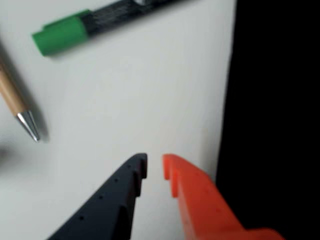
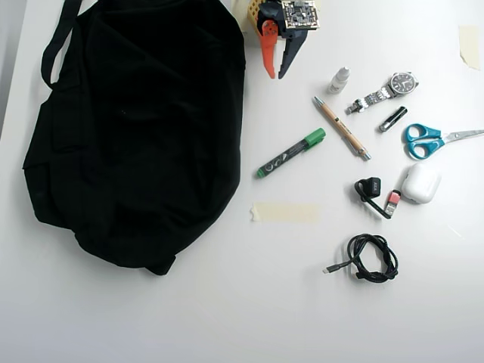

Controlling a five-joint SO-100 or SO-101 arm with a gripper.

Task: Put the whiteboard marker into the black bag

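The whiteboard marker (image 2: 290, 152), black barrel with a green cap, lies on the white table right of the black bag (image 2: 136, 128). In the wrist view the marker (image 1: 85, 26) lies at the top left and the bag (image 1: 275, 110) fills the right side. My gripper (image 2: 275, 76) is at the table's top edge in the overhead view, above the marker and just right of the bag. Its black and orange fingers stand slightly apart and hold nothing; in the wrist view the gripper (image 1: 155, 167) hovers over bare table.
A tan wooden pen (image 2: 342, 128) lies right of the marker, but below and left of it in the wrist view (image 1: 17, 105). A small bottle (image 2: 339, 79), watch (image 2: 386, 91), scissors (image 2: 431, 139), white case (image 2: 420, 183), coiled cable (image 2: 370, 257) and tape strip (image 2: 285, 212) lie on the right half.
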